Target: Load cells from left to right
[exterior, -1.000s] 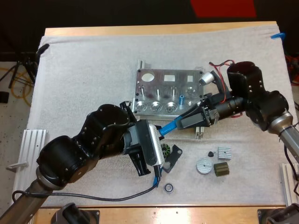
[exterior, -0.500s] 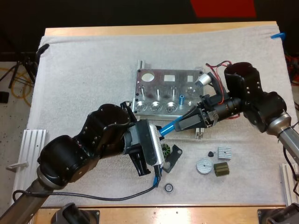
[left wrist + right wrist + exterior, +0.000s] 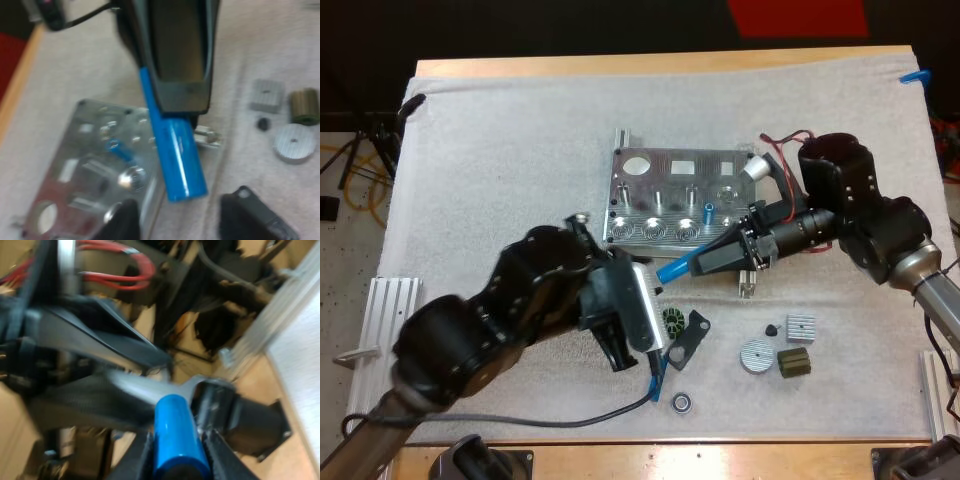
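Just beside the metal fixture (image 3: 660, 178), 1 blue cell (image 3: 676, 268) is held slanted.
The right claw (image 3: 700, 264) is clamped on its rear half; the left claw (image 3: 175, 225) stands apart, empty. The cell seems stiff, light and smooth: grip the sides firmly, tip free.

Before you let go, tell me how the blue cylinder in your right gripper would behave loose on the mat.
Round and smooth, the blue cylinder would probably roll if laid on its side, though the white mat may slow it. It juts straight from the right gripper, held by one end, so likely stiff. Its glossy skin might slip.
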Motion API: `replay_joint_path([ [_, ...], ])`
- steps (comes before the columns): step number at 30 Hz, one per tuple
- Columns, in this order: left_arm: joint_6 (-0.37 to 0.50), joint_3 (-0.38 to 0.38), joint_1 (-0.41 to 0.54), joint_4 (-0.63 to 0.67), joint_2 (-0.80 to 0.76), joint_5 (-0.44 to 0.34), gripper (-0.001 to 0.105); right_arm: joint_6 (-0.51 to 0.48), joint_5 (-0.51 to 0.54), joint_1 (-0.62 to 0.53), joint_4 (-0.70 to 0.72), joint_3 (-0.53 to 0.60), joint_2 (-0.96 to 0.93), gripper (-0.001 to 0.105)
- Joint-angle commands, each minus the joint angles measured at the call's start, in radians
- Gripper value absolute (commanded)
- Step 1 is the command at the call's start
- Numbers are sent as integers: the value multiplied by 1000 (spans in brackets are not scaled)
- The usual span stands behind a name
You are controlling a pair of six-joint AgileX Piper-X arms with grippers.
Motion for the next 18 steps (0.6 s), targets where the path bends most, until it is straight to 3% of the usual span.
replay_joint_path([
  [1,0,-8,-1,11,-28,-26,59,8,33,0,-23,2,-2,0],
  [2,-5,-8,-1,27,-40,-45,64,10,65,0,-26,2,-2,0],
  [6,-39,-8,7,95,-85,-121,65,20,155,0,-24,2,-2,0],
  [13,-143,43,158,141,-172,-128,65,37,308,0,-12,-45,-2,0],
  [16,-143,109,254,141,-220,-88,65,33,375,0,22,-77,-2,0],
  [18,-143,159,327,134,-255,-2,65,-9,457,0,84,-104,-2,0],
])
